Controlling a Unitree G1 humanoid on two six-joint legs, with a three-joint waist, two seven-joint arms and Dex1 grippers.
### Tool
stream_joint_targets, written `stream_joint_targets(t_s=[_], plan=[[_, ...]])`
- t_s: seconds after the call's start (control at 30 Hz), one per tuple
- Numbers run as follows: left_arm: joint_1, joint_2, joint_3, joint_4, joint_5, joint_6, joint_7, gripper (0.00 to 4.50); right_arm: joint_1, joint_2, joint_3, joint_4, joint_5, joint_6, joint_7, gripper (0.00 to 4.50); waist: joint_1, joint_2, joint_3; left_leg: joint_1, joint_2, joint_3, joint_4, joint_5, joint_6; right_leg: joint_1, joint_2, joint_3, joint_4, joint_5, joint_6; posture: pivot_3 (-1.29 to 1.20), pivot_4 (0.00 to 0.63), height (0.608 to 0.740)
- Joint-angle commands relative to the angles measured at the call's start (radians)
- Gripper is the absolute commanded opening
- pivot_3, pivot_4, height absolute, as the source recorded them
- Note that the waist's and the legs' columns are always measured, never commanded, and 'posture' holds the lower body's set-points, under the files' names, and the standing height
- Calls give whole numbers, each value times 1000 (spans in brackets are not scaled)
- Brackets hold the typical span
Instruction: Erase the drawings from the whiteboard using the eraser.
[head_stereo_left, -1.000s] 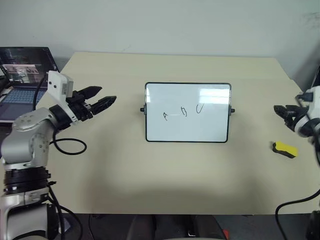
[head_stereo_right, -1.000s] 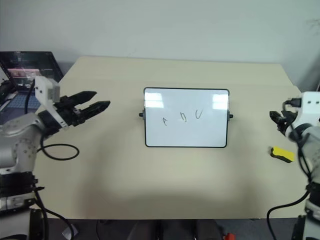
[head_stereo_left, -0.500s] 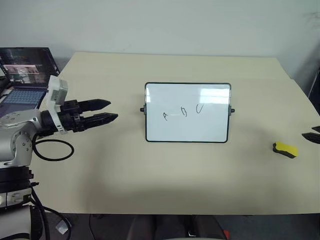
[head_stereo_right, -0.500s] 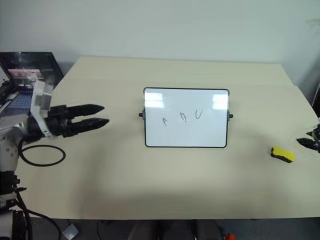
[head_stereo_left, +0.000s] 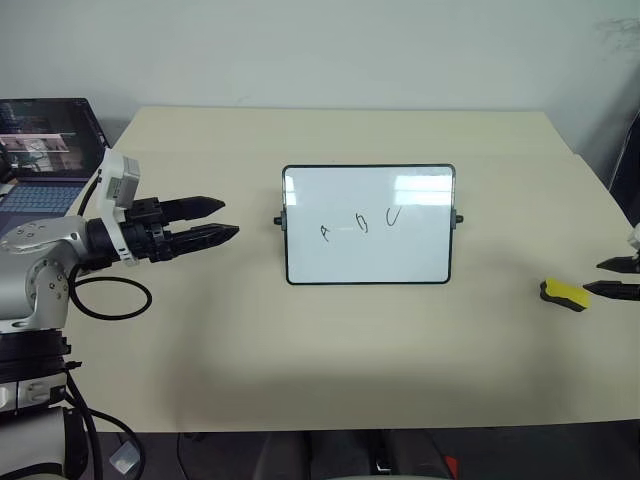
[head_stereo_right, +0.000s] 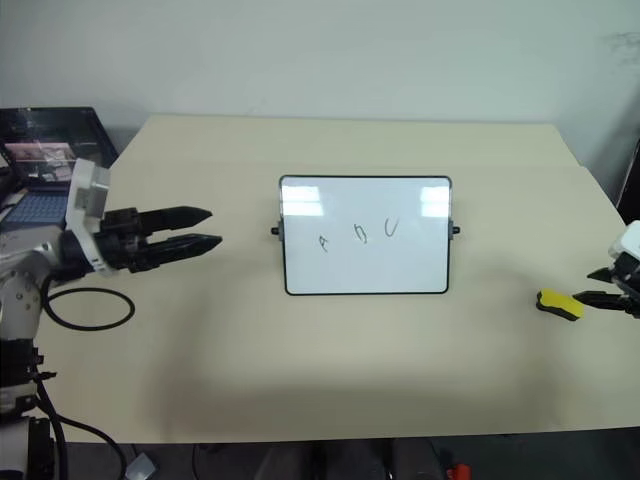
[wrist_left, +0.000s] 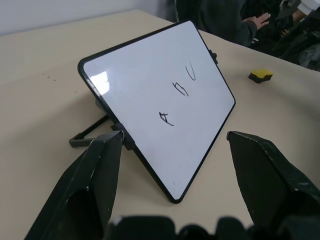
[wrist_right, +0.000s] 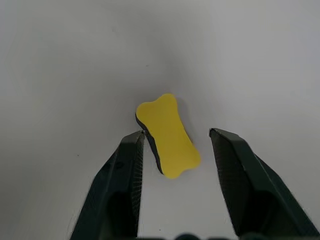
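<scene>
Pale beige table (head_stereo_left: 350, 370) against a plain white wall (head_stereo_left: 320, 50), open laptop (head_stereo_left: 45, 150) alongside.

Both grippers — left (head_stereo_left: 222, 219) nearly level, right (head_stereo_left: 610, 278) angled down — jaws apart.

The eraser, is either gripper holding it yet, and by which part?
No. The yellow eraser lies on the table just beyond the right gripper's open fingers, not clamped. The left gripper is open and empty.

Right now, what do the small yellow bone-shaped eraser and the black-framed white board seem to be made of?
The yellow bone-shaped eraser: likely foam or soft plastic, with a matte yellow top over a dark underlayer showing along its edge, perhaps felt. The black-framed whiteboard: glossy white writing surface, shown by bright glare patches; its thin frame and rear prop look like black plastic.
</scene>
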Motion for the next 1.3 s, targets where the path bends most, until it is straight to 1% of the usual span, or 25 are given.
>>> stream_joint_targets(t_s=[0.03,0.13,0.2,0.37,0.63,0.77,0.83,1.3], plan=[[-4,8,29,-19,-8,-5,9,3633,-44,-8,30,22,-46,-48,14,3597,0,0,0,0,0,0,0,0,0,0,0,0,0,0,0,0,150,740],[-6,-7,34,-22,-17,-3,29,3633,-85,16,57,59,-63,-51,17,3597,0,0,0,0,0,0,0,0,0,0,0,0,0,0,0,0,150,740],[1,-10,32,-29,-16,-2,35,3633,-106,26,71,73,-61,-44,45,3597,0,0,0,0,0,0,0,0,0,0,0,0,1,0,0,0,150,740],[6,-20,38,-39,-22,2,50,3633,-153,55,146,131,-119,-93,86,3597,0,0,0,0,0,0,0,0,0,0,0,0,1,0,-1,0,150,740],[3,-21,39,-50,-31,5,59,3633,-322,103,243,317,-223,-196,136,3597,-1,1,0,1,0,0,1,0,0,0,0,0,2,1,-1,0,150,740],[5,-20,46,-58,-33,6,67,3633,-380,119,272,386,-260,-235,165,3597,0,1,0,1,0,0,1,0,0,0,0,0,2,1,-2,0,150,740],[11,-17,51,-66,-36,9,69,3633,-398,129,283,418,-279,-252,171,3597,0,1,0,1,0,0,1,0,0,0,0,0,2,3,-5,0,150,740],[48,-3,76,-98,-43,20,87,3633,-462,161,316,552,-351,-324,199,3597,0,1,1,1,0,0,1,0,0,0,0,0,2,3,-5,0,150,740]])
